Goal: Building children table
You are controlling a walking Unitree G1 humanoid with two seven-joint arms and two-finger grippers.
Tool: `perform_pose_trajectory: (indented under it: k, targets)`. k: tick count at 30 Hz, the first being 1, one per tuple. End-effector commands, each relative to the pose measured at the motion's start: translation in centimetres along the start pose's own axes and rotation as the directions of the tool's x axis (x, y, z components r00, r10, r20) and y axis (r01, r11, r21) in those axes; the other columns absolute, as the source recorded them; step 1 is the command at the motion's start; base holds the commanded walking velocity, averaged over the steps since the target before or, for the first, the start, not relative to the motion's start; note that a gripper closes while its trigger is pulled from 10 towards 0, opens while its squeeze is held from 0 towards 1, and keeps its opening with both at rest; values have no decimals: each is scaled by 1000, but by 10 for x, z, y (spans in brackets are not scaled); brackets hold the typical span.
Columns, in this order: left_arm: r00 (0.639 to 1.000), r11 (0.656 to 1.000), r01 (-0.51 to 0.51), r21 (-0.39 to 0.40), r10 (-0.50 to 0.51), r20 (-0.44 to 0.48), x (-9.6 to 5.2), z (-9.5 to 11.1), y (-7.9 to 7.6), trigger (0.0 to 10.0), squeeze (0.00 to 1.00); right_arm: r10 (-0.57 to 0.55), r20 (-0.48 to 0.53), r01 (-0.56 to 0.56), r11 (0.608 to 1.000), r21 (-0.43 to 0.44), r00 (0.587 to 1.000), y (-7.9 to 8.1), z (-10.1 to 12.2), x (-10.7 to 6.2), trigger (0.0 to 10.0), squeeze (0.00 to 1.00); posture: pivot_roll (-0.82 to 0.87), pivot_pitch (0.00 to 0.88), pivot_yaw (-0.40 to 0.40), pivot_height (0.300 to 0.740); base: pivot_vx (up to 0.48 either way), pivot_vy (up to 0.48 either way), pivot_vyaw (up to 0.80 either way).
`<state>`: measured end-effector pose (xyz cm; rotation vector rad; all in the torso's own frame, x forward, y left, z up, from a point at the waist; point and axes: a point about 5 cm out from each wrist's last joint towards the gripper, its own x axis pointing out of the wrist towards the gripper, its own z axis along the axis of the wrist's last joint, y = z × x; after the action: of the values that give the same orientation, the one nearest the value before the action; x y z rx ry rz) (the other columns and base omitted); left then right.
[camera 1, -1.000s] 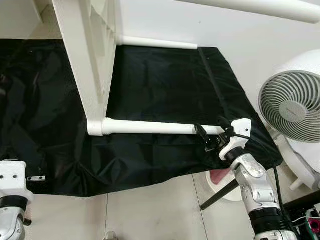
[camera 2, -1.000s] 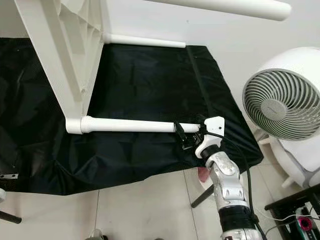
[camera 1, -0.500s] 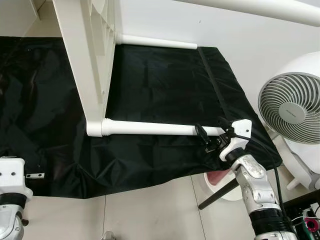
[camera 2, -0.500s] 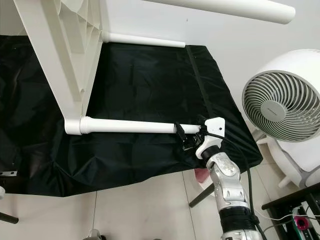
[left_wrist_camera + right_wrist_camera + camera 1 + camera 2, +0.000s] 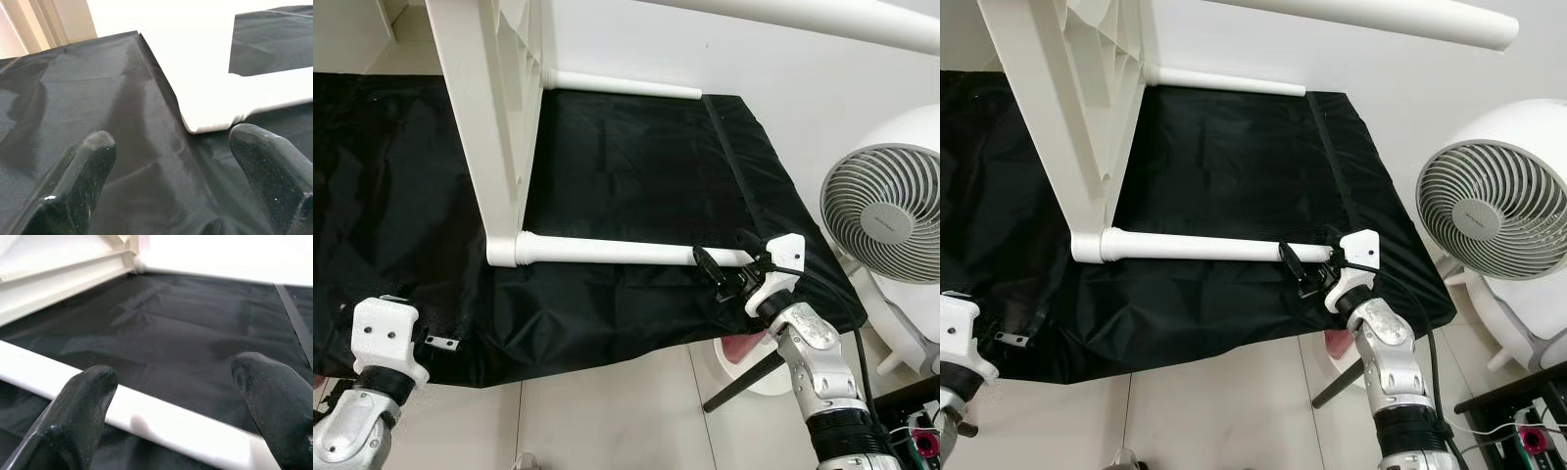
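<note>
The white children's table lies on its side on a black cloth [image 5: 626, 166], its top [image 5: 484, 117] standing on edge at the left. Its near leg [image 5: 607, 252] runs level to the right, a far leg [image 5: 622, 84] lies behind, and an upper leg [image 5: 803, 15] crosses the top. My right gripper [image 5: 726, 259] is at the near leg's free end, open. In the right wrist view the leg [image 5: 146, 418] passes between its fingers [image 5: 83, 401]. My left gripper [image 5: 171, 147] is open over the cloth's front left part, facing the table's lower corner [image 5: 210, 112].
A white fan [image 5: 886, 211] stands at the right, close to my right arm. A pink and white object [image 5: 736, 351] and a black leg of the cloth-covered table stand on the tile floor [image 5: 607, 411] under that arm. A small metal piece [image 5: 440, 343] is part of my left gripper.
My left arm has risen and come forward over the cloth's front left edge. The right gripper stays at the near leg's end.
</note>
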<state>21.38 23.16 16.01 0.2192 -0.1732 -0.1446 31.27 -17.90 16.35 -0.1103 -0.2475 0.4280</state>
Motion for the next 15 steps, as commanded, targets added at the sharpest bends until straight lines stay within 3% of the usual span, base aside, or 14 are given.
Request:
perform_pose_trajectory:
  k: [1,3,4,5,6,10,12,13,14,15]
  targets:
    - [996,996,94,1,-94,1,2,3,-9,10000,933,8,23,-7,1000,-17,1000,1,6,2,10000,1000,113,144,-66,740,0,0,0]
    - [994,994,106,8,-106,4,3,5,-12,10000,933,4,30,-3,1000,-21,1000,0,8,2,10000,1000,113,144,-66,740,0,0,0]
    - [994,994,111,-3,-111,10,6,6,-16,10000,0,-6,34,7,1000,-29,999,0,9,3,10000,1000,110,144,-65,740,0,0,0]
    - [994,994,111,-3,-111,10,6,6,-16,10000,0,-6,34,7,1000,-29,999,0,9,3,10000,1000,110,144,-65,740,0,0,0]
    - [993,993,116,-14,-116,11,8,8,-22,10000,0,-8,37,9,1000,-24,999,1,10,3,10000,0,110,144,-65,740,0,0,0]
    - [994,994,106,-24,-105,9,21,10,-40,10000,0,-21,46,22,1000,-14,999,6,11,5,10000,0,110,144,-66,740,0,0,0]
    - [994,994,106,-24,-105,9,21,10,-40,10000,0,-21,46,22,1000,-14,999,6,11,5,10000,0,110,144,-66,740,0,0,0]
    - [998,997,68,-39,-68,6,31,11,-44,10000,0,-31,51,32,999,-7,998,9,11,6,10000,0,106,142,-66,740,0,0,0]
    - [998,997,68,-39,-68,6,31,11,-44,10000,0,-31,51,32,999,-7,998,9,11,6,10000,0,106,142,-66,740,0,0,0]
    - [1000,998,15,-63,-15,0,43,11,-45,10000,0,-43,58,43,999,2,997,12,12,7,10000,0,98,140,-66,740,0,0,0]
